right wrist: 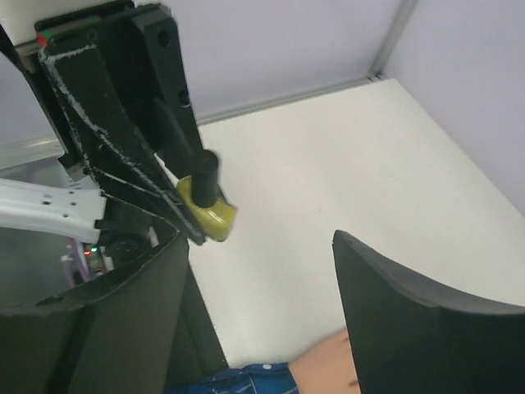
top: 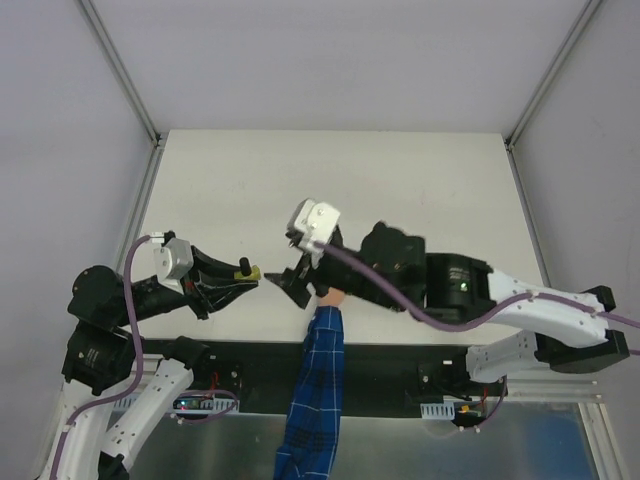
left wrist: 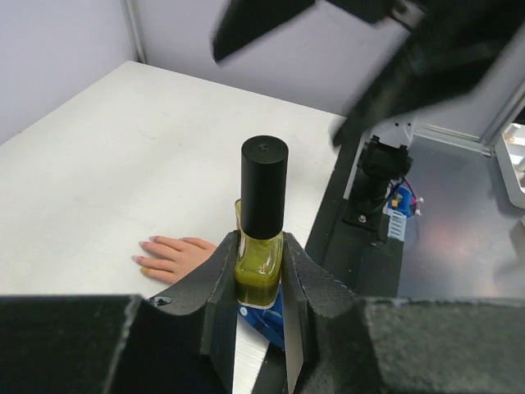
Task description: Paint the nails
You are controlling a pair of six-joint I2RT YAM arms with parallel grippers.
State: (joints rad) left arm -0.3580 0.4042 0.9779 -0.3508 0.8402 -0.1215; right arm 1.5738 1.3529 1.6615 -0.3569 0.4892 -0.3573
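Note:
My left gripper (top: 240, 280) is shut on the small polish bottle (left wrist: 261, 264), yellow-green glass with a black cap, and holds it upright above the table's near edge. The peach mannequin hand (left wrist: 179, 254) lies flat on the table just beyond it, and its blue plaid sleeve (top: 318, 390) runs off the near edge. Its pale nails (left wrist: 141, 258) show in the left wrist view, where one low fingertip looks yellowish. My right gripper (top: 292, 285) is open and empty above the hand, facing the bottle (right wrist: 209, 215). The hand (right wrist: 328, 369) shows at the bottom of the right wrist view.
The white table (top: 330, 190) stretches back to grey walls with metal corner posts. A black strip with the arm bases and cables (top: 440, 385) runs along the near edge. The right arm's body (top: 400, 265) hangs over the mannequin hand.

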